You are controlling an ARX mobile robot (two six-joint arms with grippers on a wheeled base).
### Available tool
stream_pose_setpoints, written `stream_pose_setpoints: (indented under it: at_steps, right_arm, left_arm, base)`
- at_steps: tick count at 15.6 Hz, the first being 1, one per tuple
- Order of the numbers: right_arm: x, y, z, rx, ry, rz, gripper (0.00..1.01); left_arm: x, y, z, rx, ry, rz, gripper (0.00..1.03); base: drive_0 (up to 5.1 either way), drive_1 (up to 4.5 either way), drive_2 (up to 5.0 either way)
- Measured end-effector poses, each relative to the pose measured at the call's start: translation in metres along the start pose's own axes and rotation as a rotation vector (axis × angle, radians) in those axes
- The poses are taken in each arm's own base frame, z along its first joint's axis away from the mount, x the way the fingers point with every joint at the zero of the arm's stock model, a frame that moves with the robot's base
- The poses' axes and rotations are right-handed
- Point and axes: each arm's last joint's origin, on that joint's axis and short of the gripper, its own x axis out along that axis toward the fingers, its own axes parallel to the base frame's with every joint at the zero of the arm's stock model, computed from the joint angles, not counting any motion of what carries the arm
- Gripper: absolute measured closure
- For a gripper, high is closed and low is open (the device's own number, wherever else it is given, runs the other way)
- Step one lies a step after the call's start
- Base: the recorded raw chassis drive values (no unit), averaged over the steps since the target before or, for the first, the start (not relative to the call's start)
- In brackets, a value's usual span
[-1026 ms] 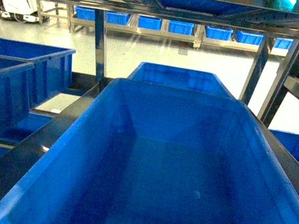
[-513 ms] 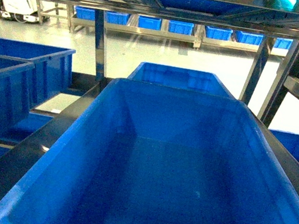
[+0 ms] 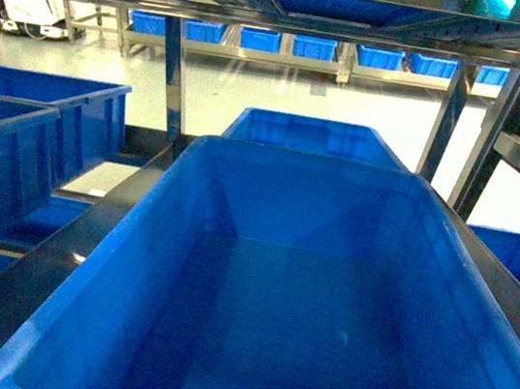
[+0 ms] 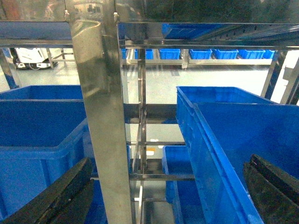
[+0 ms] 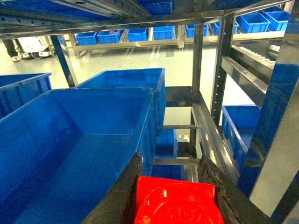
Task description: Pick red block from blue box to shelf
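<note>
Right wrist view: the right hand (image 5: 174,196) is clamped on the red block (image 5: 175,205), carried just beside the near right rim of a big blue crate (image 5: 70,154) on the steel shelf (image 5: 219,70), likely for placing. The crate looks empty. The left hand (image 4: 163,196) hangs spread apart, holding nothing.

One red block (image 5: 175,205); two grippers (image 4: 163,196) (image 5: 175,186).
</note>
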Motion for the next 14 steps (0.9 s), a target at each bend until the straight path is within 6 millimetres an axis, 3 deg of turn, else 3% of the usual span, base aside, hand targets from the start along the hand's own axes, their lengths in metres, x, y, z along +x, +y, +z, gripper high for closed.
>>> stream_pose_setpoints:
  at_steps: [11,14]
  right_arm:
    - [0.001,0.002,0.000,0.007,-0.003,0.007,0.72]
    - [0.017,0.033,-0.009,0.046,0.078,0.154,0.72]
  left_arm:
    - [0.000,0.000,0.000,0.000,0.000,0.000,0.05]
    - [0.000,0.000,0.000,0.000,0.000,0.000,0.05]
  base:
    - [0.0,0.00,0.0]
    - [0.0,0.00,0.0]
